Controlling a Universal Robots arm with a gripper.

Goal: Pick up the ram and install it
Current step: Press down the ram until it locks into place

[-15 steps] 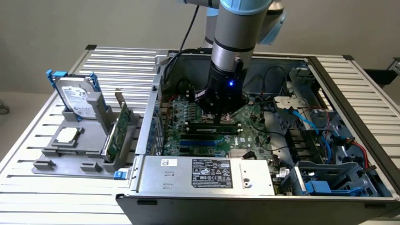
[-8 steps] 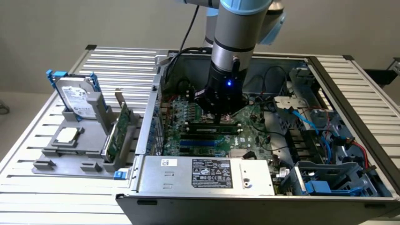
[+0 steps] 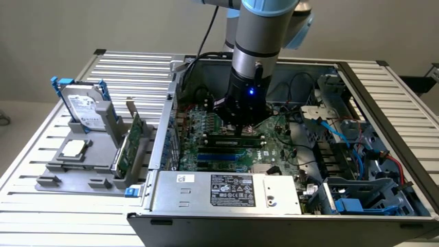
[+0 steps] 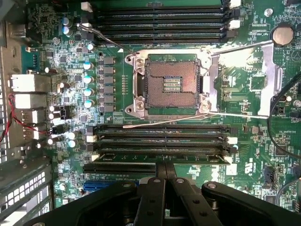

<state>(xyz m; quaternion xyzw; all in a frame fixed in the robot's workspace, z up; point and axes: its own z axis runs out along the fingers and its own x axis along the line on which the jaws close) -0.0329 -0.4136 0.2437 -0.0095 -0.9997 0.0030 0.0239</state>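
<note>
A: As the arm reaches down into the open computer case, how does the end effector stand?

B: Its fingers are closed together, and the tips press on the ram. In the wrist view the ram lies along the slot nearest the end effector, in the bank of black slots beside the CPU socket.

A: Is the ram lifted or down?

B: It sits low in the slot, level with the motherboard. I cannot tell whether the white end clips are locked.

A: And further out?

B: A second bank of slots lies on the other side of the socket. In the exterior view, the power supply is at the near edge of the case. On the exterior view's left, a gray holder on the slatted surface carries a hard drive upright and a green expansion card.
</note>
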